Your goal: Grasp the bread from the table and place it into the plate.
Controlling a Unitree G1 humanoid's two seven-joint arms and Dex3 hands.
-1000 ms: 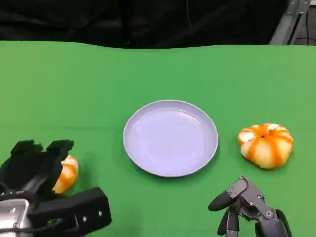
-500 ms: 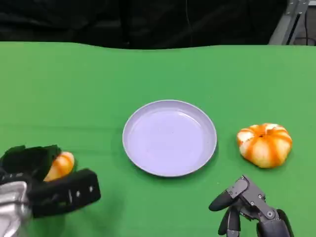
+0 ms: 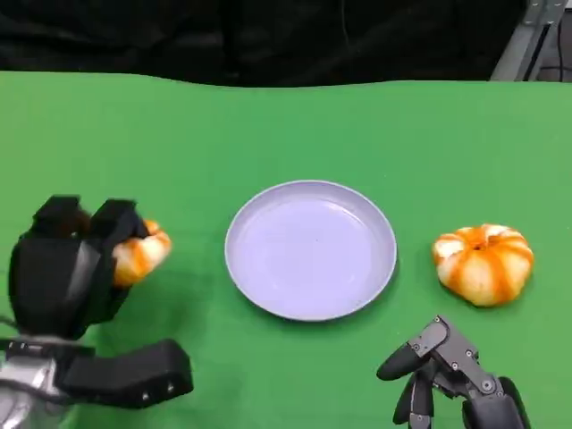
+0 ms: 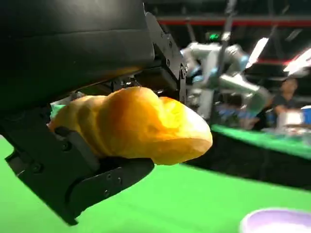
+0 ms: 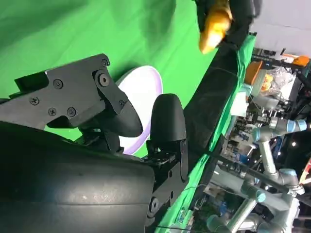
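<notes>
- Since the earlier frames, the left robot hand (image 3: 76, 268) has risen from low beside the plate (image 3: 310, 249) to a position level with it, carrying the bread (image 3: 138, 253) along; the plate, the second bread (image 3: 483, 262) and the right robot hand (image 3: 447, 375) show no shift.
- State of the left robot hand: its fingers wrap the bread from above and below, as the left wrist view confirms (image 4: 131, 126). The bread is clamped between the black shell and the lower fingers, with one rounded end protruding free.
- Bread location: held off the green surface (image 3: 268, 134), to the left of the plate and well apart from its rim. The right wrist view shows it (image 5: 216, 22) raised beyond the plate (image 5: 141, 92).
- Progress: the grasp and lift appear complete. Remaining steps, as judged: transfer toward the plate, lower over its centre, release.
- State of the right robot hand: it holds nothing; its fingers are curled well above the surface, in front of and to the right of the plate.
- Second bread: it rests on the surface just right of the plate, not touching the rim. Nothing indicates it has been handled.
- Clearance: the surface between the held bread and the plate carries no obstacle, so the path is judged open. The plate interior is bare.
- Edges: the far edge of the surface lies well beyond the plate, against a dark backdrop. The plate rim is low; a modest lift height should pass it.
</notes>
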